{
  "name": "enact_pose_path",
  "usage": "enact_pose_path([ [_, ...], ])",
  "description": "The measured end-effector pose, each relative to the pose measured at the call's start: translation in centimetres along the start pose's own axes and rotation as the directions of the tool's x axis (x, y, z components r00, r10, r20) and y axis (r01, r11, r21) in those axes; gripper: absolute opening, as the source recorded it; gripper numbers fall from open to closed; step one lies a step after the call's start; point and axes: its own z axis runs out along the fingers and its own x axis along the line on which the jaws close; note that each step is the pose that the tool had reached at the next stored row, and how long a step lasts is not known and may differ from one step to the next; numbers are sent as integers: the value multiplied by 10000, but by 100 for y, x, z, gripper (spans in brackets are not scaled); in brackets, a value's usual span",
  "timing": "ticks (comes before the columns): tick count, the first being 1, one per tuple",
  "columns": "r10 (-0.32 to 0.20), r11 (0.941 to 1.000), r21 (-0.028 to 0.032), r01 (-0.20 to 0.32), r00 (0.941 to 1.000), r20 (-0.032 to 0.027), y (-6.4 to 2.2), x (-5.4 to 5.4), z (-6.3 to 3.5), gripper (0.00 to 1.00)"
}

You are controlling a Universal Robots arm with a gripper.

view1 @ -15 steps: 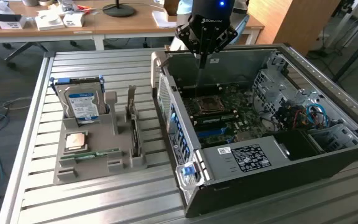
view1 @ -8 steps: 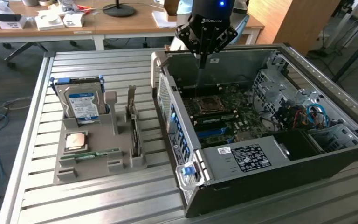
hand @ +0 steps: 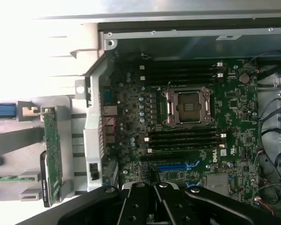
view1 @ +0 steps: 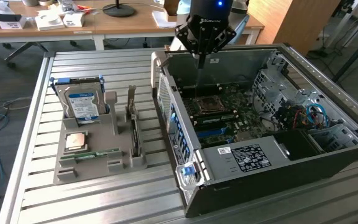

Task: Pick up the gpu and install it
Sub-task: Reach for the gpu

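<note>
Gripper (view1: 199,56): fingers seemingly together, empty; motherboard (hand: 196,140) beneath. Gpu (view1: 132,125): upright in rack (view1: 98,164), well apart from gripper.

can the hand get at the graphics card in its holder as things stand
Probably yes: the graphics card stands on edge in the grey holder beside the case, nothing over it. The hand hangs above the open case.
</note>
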Motion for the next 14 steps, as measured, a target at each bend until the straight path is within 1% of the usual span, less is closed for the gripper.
enact_pose_path([
  [14,36,10000,0,-36,10000,2,-27,359,-4,11],
])
